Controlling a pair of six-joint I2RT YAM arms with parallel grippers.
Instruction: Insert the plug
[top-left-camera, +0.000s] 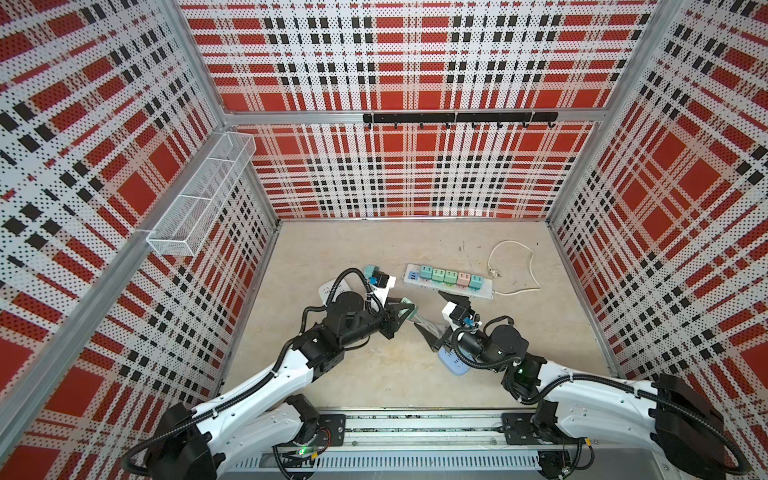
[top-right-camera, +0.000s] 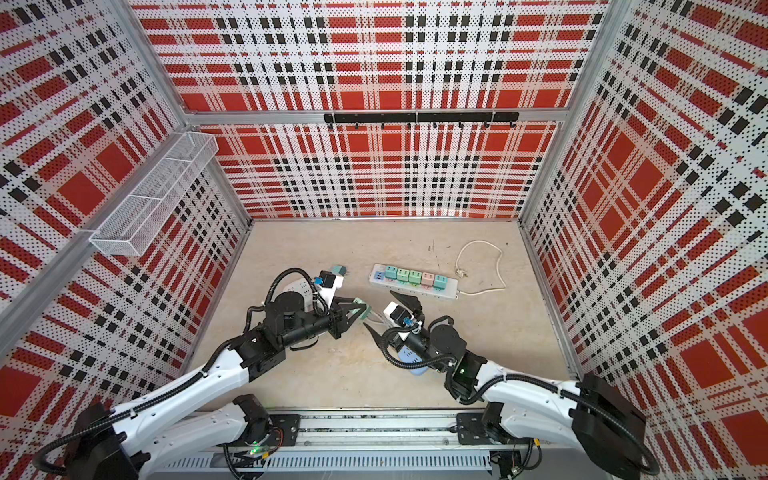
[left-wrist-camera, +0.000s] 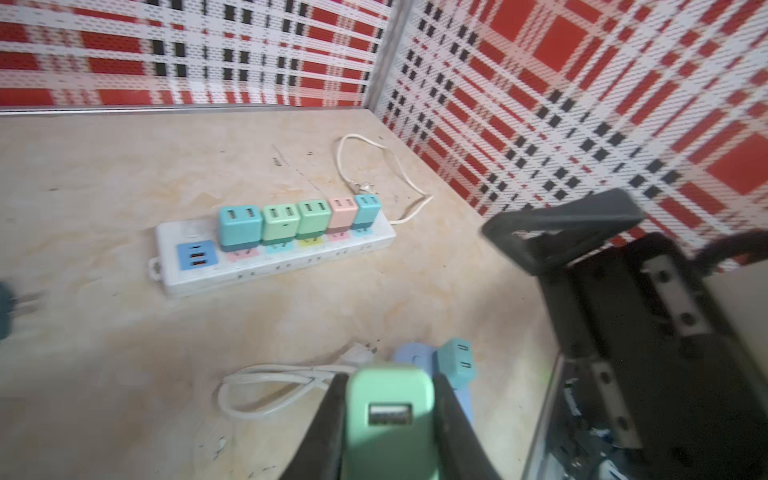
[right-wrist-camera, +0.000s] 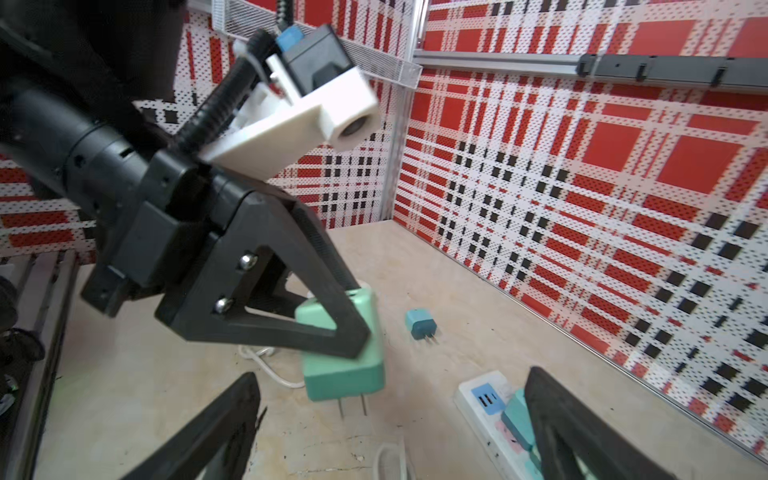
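Above the table (top-left-camera: 374, 374) between your arms, the left gripper (right-wrist-camera: 353, 328) pinches the plug (right-wrist-camera: 343, 374) prongs-down while the right gripper (top-left-camera: 428, 309) gapes just beside it, so swinging toward the strip (top-left-camera: 449, 286) could clip it and skew the plug.

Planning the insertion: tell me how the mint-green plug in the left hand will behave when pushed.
Likely stiff: the mint-green plug is a solid-looking moulded block. Its smooth faces could slip or pivot in the left hand. The two thin prongs seem the part likeliest to bend.
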